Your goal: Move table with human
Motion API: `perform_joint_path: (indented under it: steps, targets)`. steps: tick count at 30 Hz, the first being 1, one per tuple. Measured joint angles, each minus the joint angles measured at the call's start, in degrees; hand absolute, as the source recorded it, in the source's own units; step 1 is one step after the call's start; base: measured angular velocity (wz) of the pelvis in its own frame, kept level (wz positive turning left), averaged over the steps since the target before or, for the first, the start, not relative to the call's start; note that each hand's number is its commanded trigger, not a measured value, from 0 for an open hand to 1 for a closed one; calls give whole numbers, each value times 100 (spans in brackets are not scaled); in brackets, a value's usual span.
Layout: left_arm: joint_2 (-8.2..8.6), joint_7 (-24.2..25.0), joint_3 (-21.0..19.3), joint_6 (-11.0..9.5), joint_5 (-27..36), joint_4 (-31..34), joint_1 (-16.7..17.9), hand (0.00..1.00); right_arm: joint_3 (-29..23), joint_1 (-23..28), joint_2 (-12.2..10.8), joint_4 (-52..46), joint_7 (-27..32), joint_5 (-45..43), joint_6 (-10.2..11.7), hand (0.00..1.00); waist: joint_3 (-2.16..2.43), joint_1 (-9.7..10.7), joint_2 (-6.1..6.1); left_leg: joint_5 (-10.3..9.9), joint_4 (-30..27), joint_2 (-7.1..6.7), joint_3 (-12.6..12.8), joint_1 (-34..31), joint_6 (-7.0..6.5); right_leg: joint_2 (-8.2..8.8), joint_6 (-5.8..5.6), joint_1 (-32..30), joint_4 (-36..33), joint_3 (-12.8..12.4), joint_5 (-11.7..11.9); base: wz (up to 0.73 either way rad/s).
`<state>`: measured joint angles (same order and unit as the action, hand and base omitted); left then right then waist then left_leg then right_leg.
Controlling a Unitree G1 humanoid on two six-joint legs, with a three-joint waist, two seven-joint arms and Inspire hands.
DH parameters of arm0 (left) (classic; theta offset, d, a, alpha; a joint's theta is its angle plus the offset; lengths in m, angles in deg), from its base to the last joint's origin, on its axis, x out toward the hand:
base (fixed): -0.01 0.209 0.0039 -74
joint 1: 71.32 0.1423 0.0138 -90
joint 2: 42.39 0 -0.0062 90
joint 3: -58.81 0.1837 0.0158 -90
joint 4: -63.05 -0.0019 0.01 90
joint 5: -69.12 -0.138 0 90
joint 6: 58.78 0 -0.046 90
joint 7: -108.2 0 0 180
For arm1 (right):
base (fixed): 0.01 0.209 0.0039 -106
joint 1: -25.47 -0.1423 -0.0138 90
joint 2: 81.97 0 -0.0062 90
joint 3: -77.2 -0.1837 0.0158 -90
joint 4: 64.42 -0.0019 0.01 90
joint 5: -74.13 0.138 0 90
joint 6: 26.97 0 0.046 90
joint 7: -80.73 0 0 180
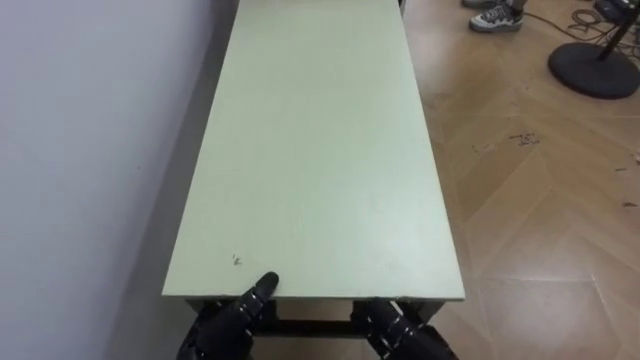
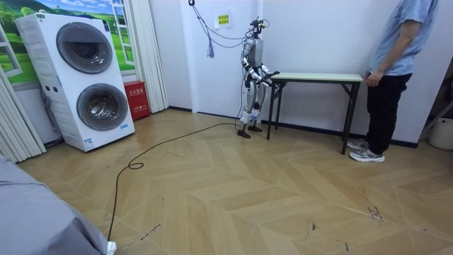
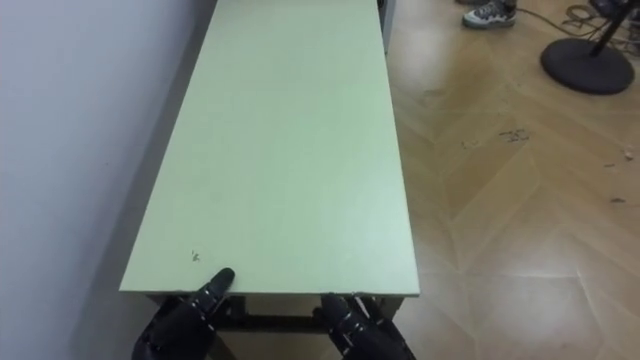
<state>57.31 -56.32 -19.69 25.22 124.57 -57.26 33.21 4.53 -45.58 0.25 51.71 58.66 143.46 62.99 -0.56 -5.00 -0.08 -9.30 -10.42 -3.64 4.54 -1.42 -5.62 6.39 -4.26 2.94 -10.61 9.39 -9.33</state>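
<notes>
table (image 1: 310, 150) beside a wall, robot at one end, person (image 2: 396, 71) at the other. left hand (image 1: 235, 318) and right hand (image 1: 400, 325) at the near edge; grip cannot be told.

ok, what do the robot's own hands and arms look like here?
Left robot hand and right robot hand are both black, built of blocky linked segments with small pale dots like fasteners. In the room view the arms read silver-grey with darker sections. No markings I can make out.

Table (image 1: 320, 150) — wall (image 1: 80, 150) at left
</notes>
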Motion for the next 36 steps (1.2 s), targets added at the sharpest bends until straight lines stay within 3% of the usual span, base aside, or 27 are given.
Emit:
perform_joint_path:
  steps: [5, 7, 11, 14, 15, 18, 19, 24, 27, 32, 36]
  targets:
    - [-57, 288, -7, 117, 0, 56, -5, 0, 15, -50, 36, -80, -552, -293, -40, 0, -1, 5, 7, 0, -34, 2, -8, -11, 0, -2, 0, 5, 3, 10, 0, 0]
    - [-163, 481, 154, 272, 4, 222, -3, 0, 147, -164, 88, -187, -793, -552, -113, 0, -11, 25, 34, 0, -61, 8, -8, -84, 1, -5, 0, -24, 7, 6, 0, 2]
    - [-330, 634, 242, 336, -8, 379, -7, 0, 223, -367, 138, -246, -1379, -983, -257, 0, -20, 55, 46, -2, -147, 10, -28, -240, 0, 4, 0, -122, 6, 39, 0, 9]
    - [-502, 771, 302, 438, 16, 578, -7, 0, 444, -544, 324, -261, -1756, -1251, -388, 0, -20, 68, 36, -10, -235, 10, -27, -389, -11, 12, 0, -220, -2, 40, 0, 2]
    - [-611, 862, 468, 458, 8, 713, -14, 0, 600, -594, 486, -341, -1883, -1348, -430, 0, -21, 69, 35, -12, -285, 9, -28, -468, -14, 17, 0, -278, -8, 32, 0, 0]
    - [-743, 1186, 1028, 516, -121, 953, -155, 0, 928, -628, 773, -548, -2001, -1394, -438, 0, -28, 104, 50, -18, -319, 9, -41, -500, -20, 16, -3, -300, -25, 9, -2, 0]
    - [-865, 1241, 1152, 568, -212, 1027, -218, 0, 945, -676, 905, -591, -2037, -1417, -435, 0, -33, 166, 57, -22, -340, 15, -55, -518, -14, 8, -3, -306, -27, 16, -2, 0]
    - [-1236, 1258, 1394, 860, -275, 1308, -428, 0, 1049, -716, 1294, -824, -2120, -1386, -427, 0, -53, 333, -12, -93, -579, 94, -67, -757, 34, -64, 5, -417, -33, 35, 2, 0]
    - [-1303, 1258, 1507, 946, -350, 1372, -510, 0, 1086, -714, 1500, -921, -2159, -1386, -424, 0, -44, 377, -105, -112, -655, 120, -74, -853, 43, -85, 22, -516, -116, 22, 5, -1]
    - [-1426, 1256, 1699, 944, -612, 1370, -569, 0, 1093, -635, 1588, -870, -2176, -1513, -356, 0, -35, 433, -120, -106, -618, 116, -75, -755, 45, -86, 23, -433, -117, 6, 3, 0]
    - [-1522, 1240, 1860, 1014, -1030, 1228, -543, 0, 1143, -628, 1603, -639, -2044, -1857, -416, 0, -48, 485, -53, -93, -483, 107, -78, -569, 58, -84, 22, -312, -109, 2, 2, 0]
